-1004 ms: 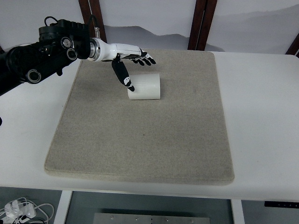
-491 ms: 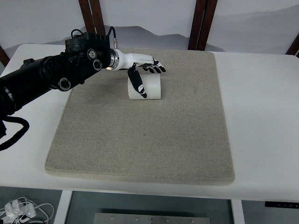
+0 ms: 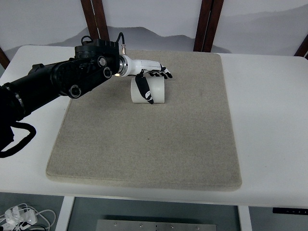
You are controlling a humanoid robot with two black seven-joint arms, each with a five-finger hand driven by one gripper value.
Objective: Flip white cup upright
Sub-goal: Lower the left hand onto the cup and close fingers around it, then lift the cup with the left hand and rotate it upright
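The left hand (image 3: 150, 81) is reaching in from the left over the white cup (image 3: 149, 90), which is lying on its side on the grey mat (image 3: 144, 144), toward the far middle part of it, w/ the mat sitting on the white desk (image 3: 269, 120). Fingers are splayed over the cup's top, thumb is hanging down across its near face; nothing's clamped yet, hand is apart, though whether it's actually touching the cup can't be told. Risk, as I'm reading it: the cup is round and lying sideways, so a nudge from the thumb or fingers before they close is probably sending it rolling across the mat, away from the grip. A shallow pinch could also slip mid-flip. The cup is looking plain, smooth, cylindrical, no handle visible, prob. light.
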